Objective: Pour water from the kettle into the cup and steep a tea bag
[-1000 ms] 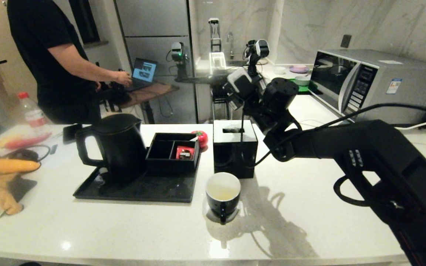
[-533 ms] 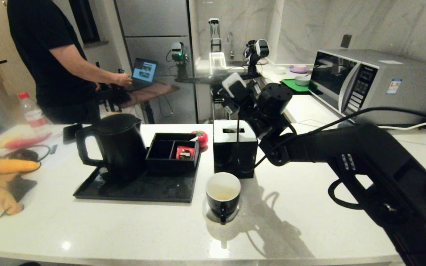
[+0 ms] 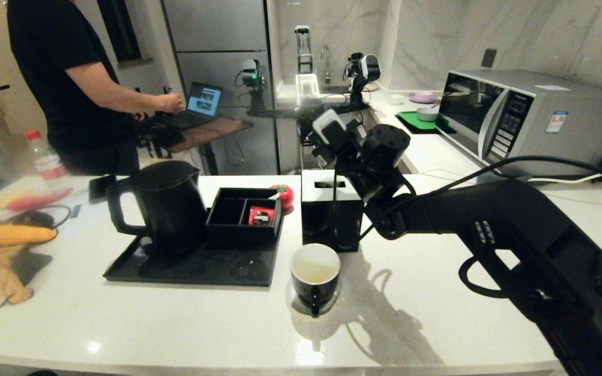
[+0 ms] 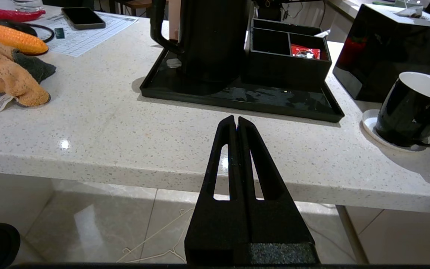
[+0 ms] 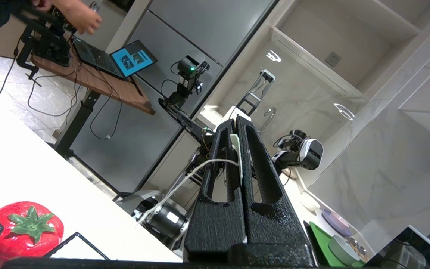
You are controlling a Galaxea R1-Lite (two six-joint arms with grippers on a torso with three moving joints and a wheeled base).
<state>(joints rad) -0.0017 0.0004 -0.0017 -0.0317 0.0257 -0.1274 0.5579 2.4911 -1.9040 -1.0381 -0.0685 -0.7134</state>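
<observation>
Head view: the right gripper (image 3: pixel 315 121) hangs high, at twelve o'clock from the cup (image 3: pixel 315 271), the string (image 3: pixel 335 209) trailing down; the bag is unseen.

Left wrist view: the left gripper (image 4: pixel 236 121) is parked, closed, empty.

Right wrist view: jaws pinch the tag (image 5: pixel 236 149). Steeping is not under way yet; next, moving the bag over the cup.

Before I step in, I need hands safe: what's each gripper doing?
Left gripper: shut, empty, above counter height.
Right gripper: shut on the tea bag's paper tag, raised.

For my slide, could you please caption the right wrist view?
Right gripper, jaws shut on the tea bag's paper tag, string trailing away.
</observation>
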